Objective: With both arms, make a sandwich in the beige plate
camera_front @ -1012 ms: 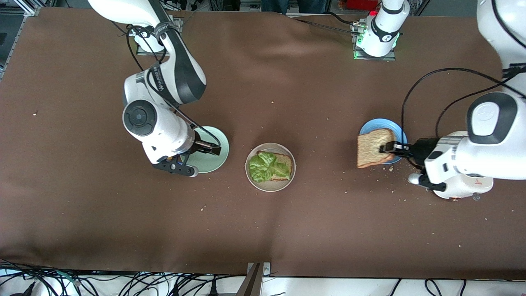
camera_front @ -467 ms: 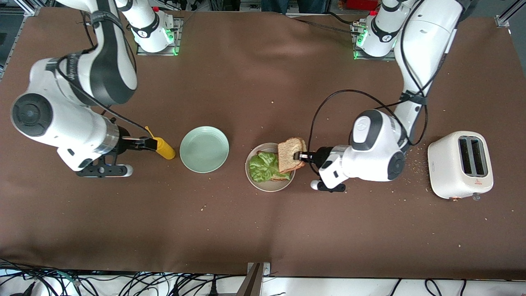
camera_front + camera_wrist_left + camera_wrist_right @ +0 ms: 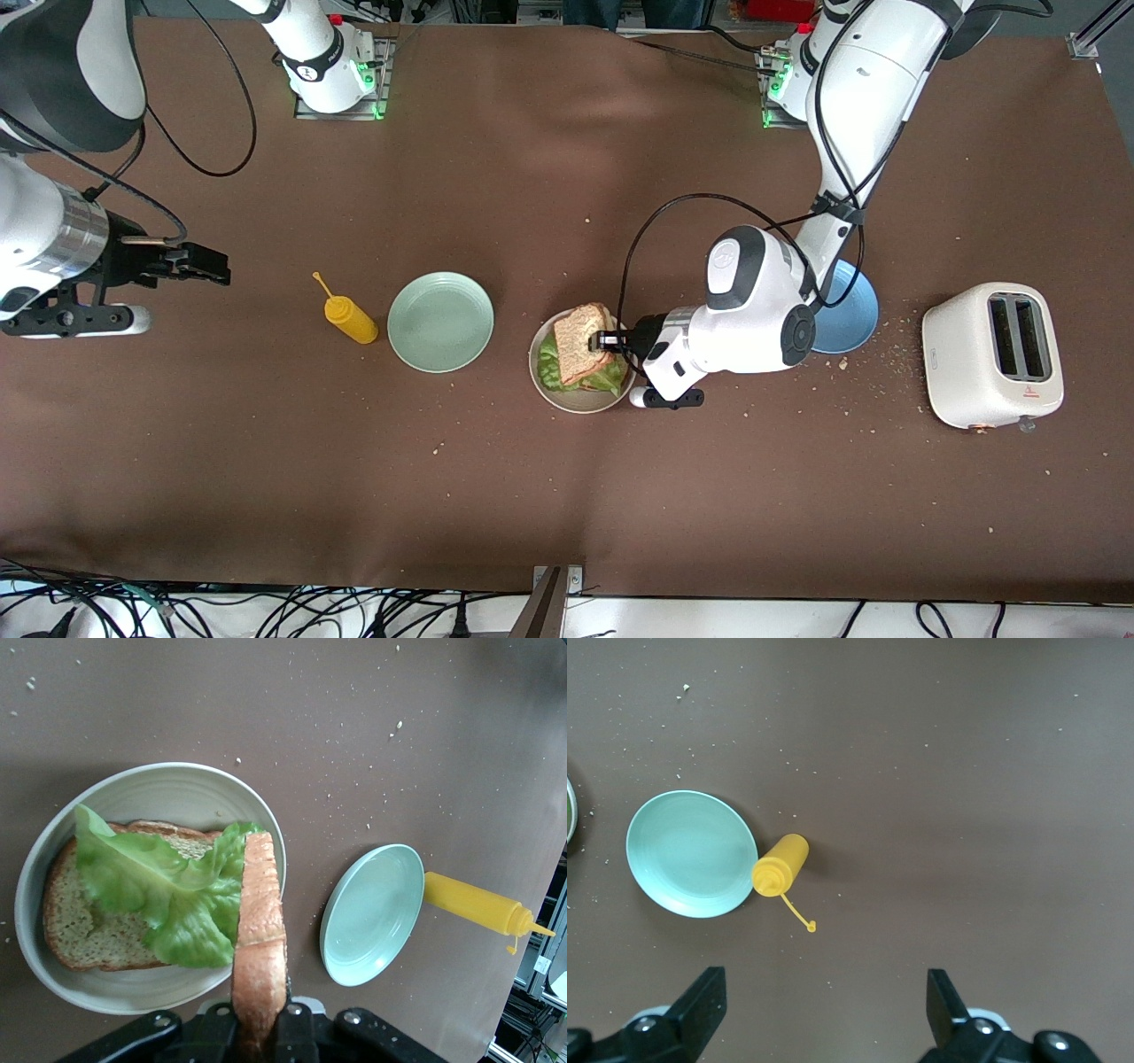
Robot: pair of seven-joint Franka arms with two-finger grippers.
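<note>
The beige plate holds a bread slice with a green lettuce leaf on it. My left gripper is shut on a second bread slice and holds it tilted over the lettuce. In the left wrist view that slice shows edge-on between the jaws, above the plate and the lettuce. My right gripper is open and empty over bare cloth at the right arm's end of the table.
A mint-green plate and a yellow squeeze bottle lie beside the beige plate toward the right arm's end. A blue plate and a white toaster stand toward the left arm's end. Crumbs dot the brown cloth.
My left gripper has carried the bread slice from over the blue plate to over the lettuce on the beige plate. My right arm has drawn away from the mint-green plate past the yellow bottle.
</note>
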